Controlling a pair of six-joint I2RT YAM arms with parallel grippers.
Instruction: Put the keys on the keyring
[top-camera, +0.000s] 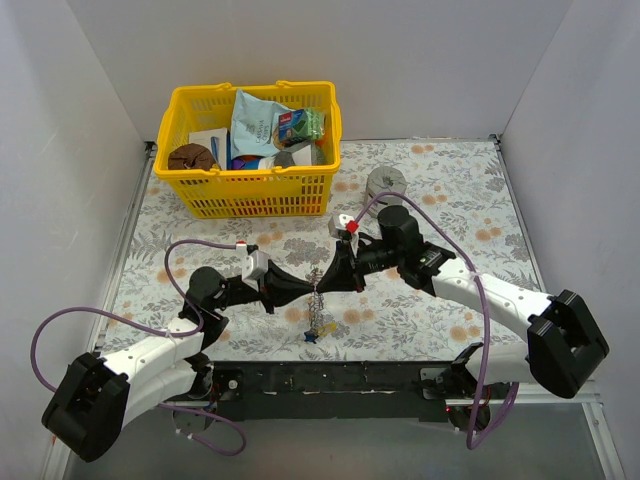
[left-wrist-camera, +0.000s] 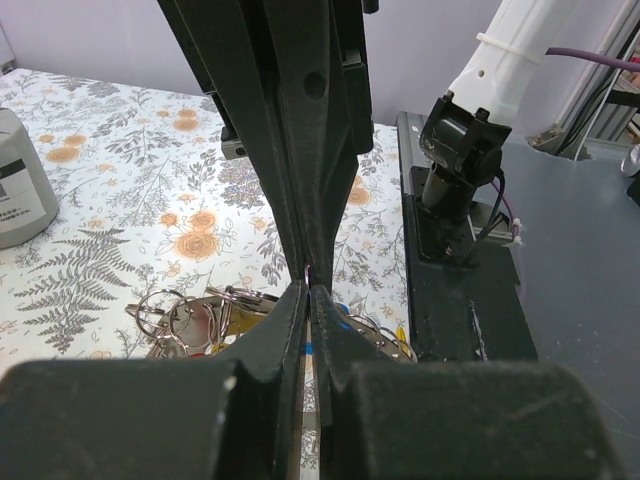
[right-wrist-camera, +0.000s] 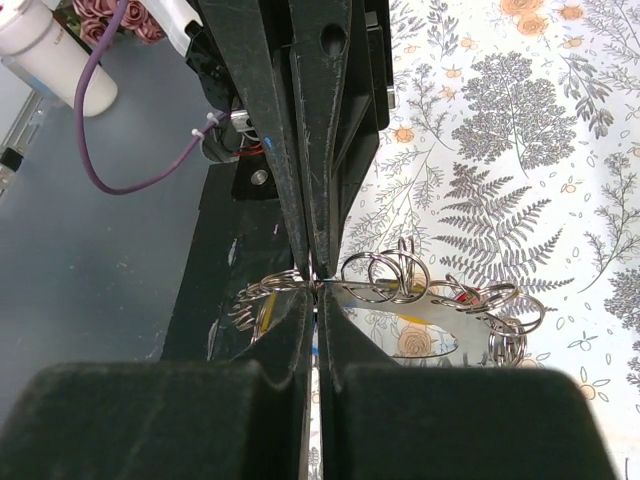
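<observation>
The flat silver keyring (top-camera: 316, 284) hangs above the table's middle, pinched between both grippers, which meet tip to tip. My left gripper (top-camera: 308, 289) comes in from the left and is shut on the ring's edge. From the right, my right gripper (top-camera: 325, 282) is shut on the same edge. Several keys (top-camera: 318, 322) dangle below on small split rings, a blue-headed one lowest. In the right wrist view the keyring (right-wrist-camera: 450, 338) spreads right of my right gripper (right-wrist-camera: 317, 290), with small rings (right-wrist-camera: 390, 275) threaded on it. My left gripper (left-wrist-camera: 308, 290) shows the keyring (left-wrist-camera: 200, 322) on its left.
A yellow basket (top-camera: 250, 195) full of packets stands at the back left. A squat grey metal cylinder (top-camera: 385, 183) sits at the back, right of the basket. The black mounting plate (top-camera: 330, 378) runs along the near table edge, close below the hanging keys.
</observation>
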